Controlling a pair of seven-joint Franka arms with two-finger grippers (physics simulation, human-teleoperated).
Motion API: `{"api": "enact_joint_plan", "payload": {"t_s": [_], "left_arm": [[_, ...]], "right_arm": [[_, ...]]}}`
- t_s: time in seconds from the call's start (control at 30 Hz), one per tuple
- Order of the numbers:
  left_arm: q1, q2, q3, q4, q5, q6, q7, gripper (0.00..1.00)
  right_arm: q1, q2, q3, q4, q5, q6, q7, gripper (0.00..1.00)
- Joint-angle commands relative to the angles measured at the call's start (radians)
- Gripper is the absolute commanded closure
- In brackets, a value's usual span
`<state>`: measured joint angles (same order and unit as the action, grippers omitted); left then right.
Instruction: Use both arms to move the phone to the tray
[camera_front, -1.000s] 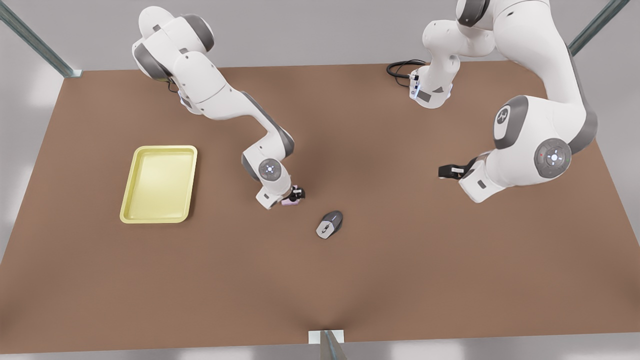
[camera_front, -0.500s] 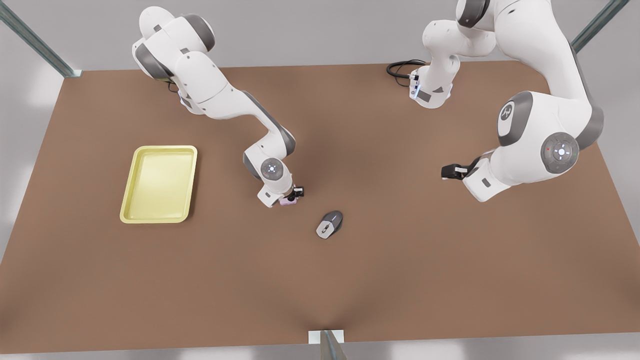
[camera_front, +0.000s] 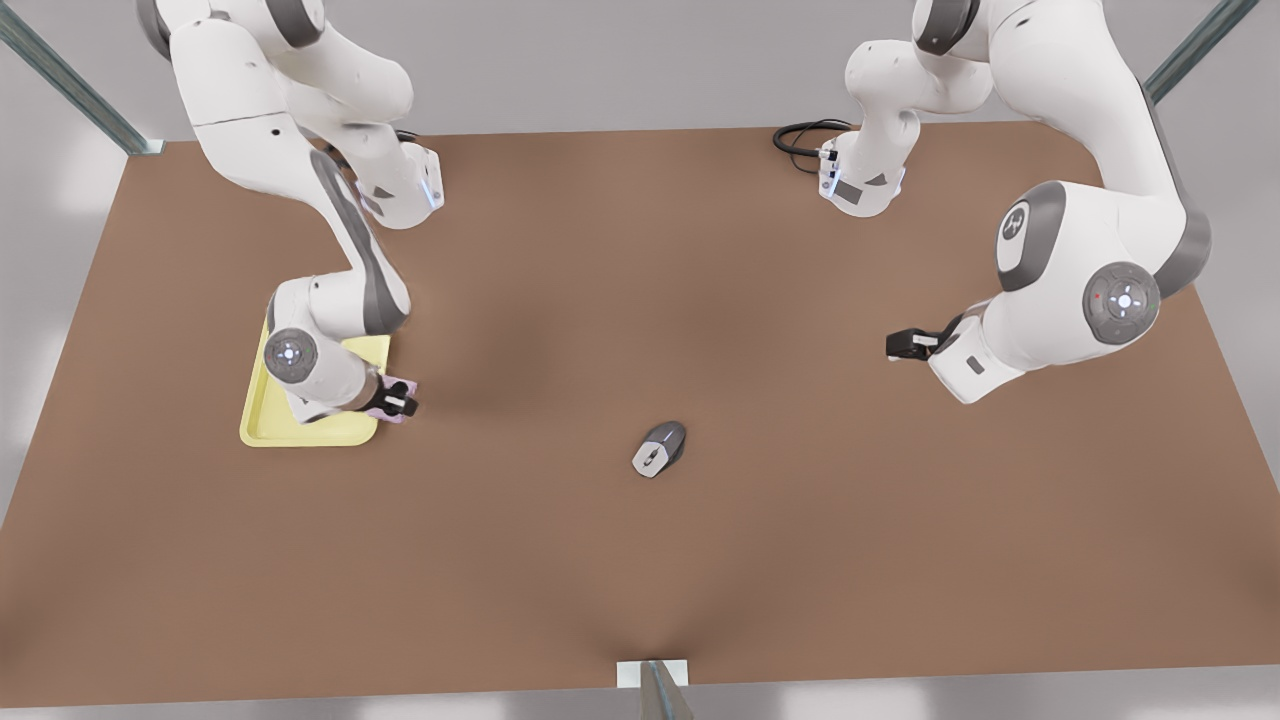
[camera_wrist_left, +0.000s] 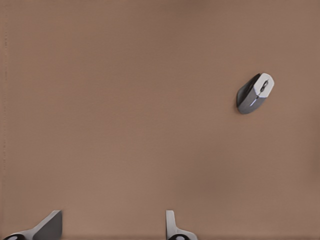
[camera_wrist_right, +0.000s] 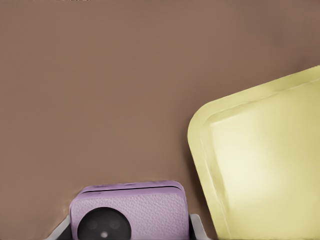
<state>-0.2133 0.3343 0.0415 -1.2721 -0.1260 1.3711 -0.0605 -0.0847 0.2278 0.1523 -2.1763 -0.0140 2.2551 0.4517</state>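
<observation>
The right gripper (camera_front: 398, 404) is clamped on the phone (camera_front: 400, 388), one black finger on each side of the pale pink body. In the right wrist view the phone (camera_wrist_right: 128, 211) sits squarely between the two finger pads (camera_wrist_right: 196, 227), its textured face toward the camera and one black camera circle showing. Seen from the front, gripper and phone hang just off the tray's corner on the side toward the computer mouse, over brown table rather than over the tray's floor.

The tray (camera_front: 258, 428), pale yellow with a raised rim and rounded corners, lies just beside the held phone; the arm's wrist and forearm cover much of it. In the right wrist view one rounded corner of the tray (camera_wrist_right: 260, 165) comes close to the phone, with a narrow strip of bare table between them.

The grey-and-silver computer mouse (camera_front: 659, 448) lies on the table (camera_front: 700, 560) well apart from the tray, on the front view's right of it.

Farther from the tray still, beyond the mouse, the left gripper (camera_front: 905, 344) waits above the table with its fingers spread and nothing between them. The left wrist view shows its two fingertips (camera_wrist_left: 47, 227) apart over bare table, with the mouse (camera_wrist_left: 254, 93) lying well clear of them.

A black cable (camera_front: 800, 136) loops at the table's far edge, by that arm's base.
</observation>
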Motion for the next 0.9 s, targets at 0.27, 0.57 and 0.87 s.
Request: {"api": "enact_joint_plan", "payload": {"t_s": [0.27, 0.57, 0.87], "left_arm": [[0.000, -0.098, -0.003, -0.092, 0.072, 0.011, 0.015, 0.00], [0.002, -0.100, 0.020, -0.041, 0.069, 0.002, 0.004, 0.00], [0.011, -0.061, 0.028, -0.043, 0.126, 0.023, 0.008, 0.00]], "right_arm": [[-0.340, 0.134, -0.004, -0.027, -0.070, -0.005, -0.814, 0.00], [-0.015, -0.073, 0.024, 0.668, -0.067, -0.661, -0.392, 0.00], [0.074, -0.093, -0.106, 0.693, -0.030, -0.683, -0.407, 0.00]]}}
